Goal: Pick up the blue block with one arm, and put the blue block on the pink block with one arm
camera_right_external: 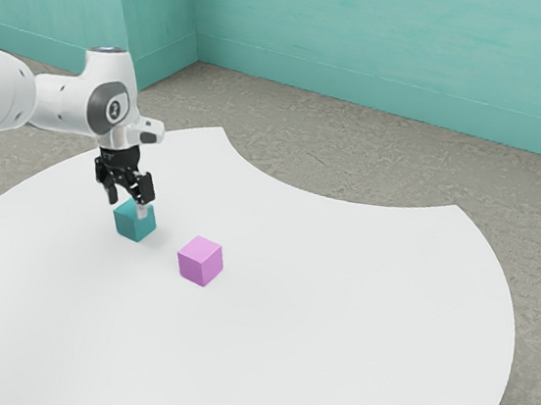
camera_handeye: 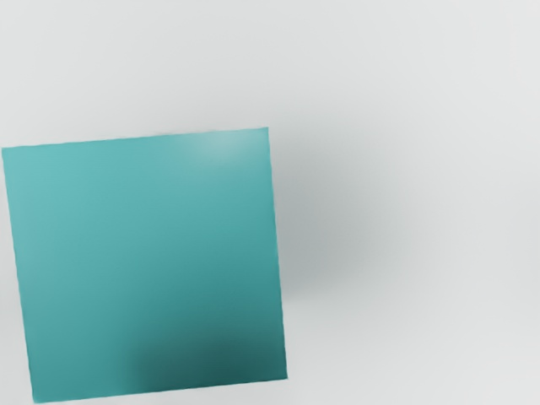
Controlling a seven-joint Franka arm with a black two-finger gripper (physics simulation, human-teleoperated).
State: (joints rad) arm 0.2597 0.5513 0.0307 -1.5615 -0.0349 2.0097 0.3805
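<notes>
The blue block [camera_right_external: 135,222] is a small teal cube resting on the white table [camera_right_external: 335,319], toward the exterior view's left. My gripper [camera_right_external: 131,205] hangs right over it, open, with its black fingers spread and the fingertips down at the block's top edges. From the wrist camera, the blue block [camera_handeye: 148,266] lies close under my hand, its flat top facing up, with my hand's shadow on the table beside it. The pink block [camera_right_external: 200,259] sits on the table a short way from the blue one, toward the exterior view's right and nearer the front.
The round white table has bare surface around both blocks and far out to the exterior view's right. Grey carpet [camera_right_external: 376,146] and teal walls [camera_right_external: 371,27] lie beyond the table's edge.
</notes>
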